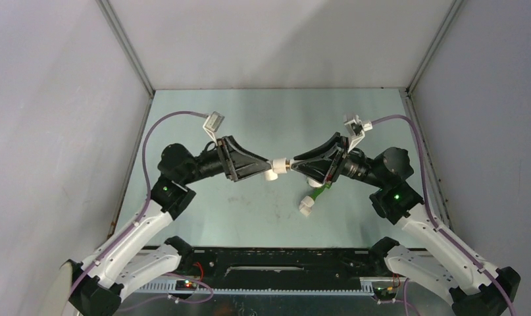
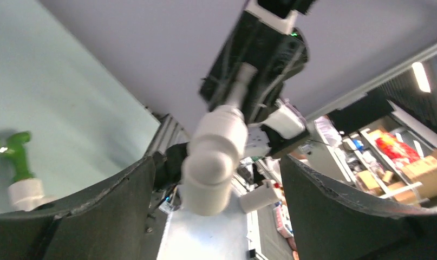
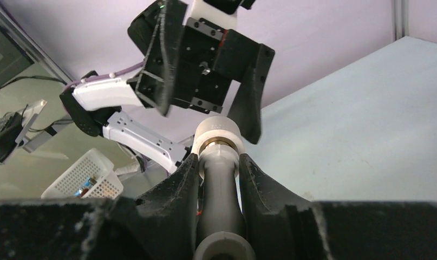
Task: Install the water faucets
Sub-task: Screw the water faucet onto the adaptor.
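My right gripper (image 3: 219, 162) is shut on the grey faucet (image 3: 221, 200), held level above the table. The faucet's brass-ringed end sits in a white pipe fitting (image 3: 217, 131). My left gripper (image 2: 216, 162) is open. Its fingers (image 2: 124, 189) stand on either side of that white fitting (image 2: 213, 157) with gaps on both sides. From above, the left gripper (image 1: 270, 168) and the right gripper (image 1: 295, 164) meet tip to tip at mid-table, with the faucet (image 1: 286, 162) between them. The green faucet (image 1: 320, 193) lies on the table under the right gripper, its end in another white fitting (image 1: 306, 207).
The green faucet (image 2: 15, 154) and its fitting (image 2: 26, 194) also show at the left of the left wrist view. Grey walls enclose the teal table (image 1: 249, 112) on three sides. A white mesh basket (image 3: 86, 181) stands off the table.
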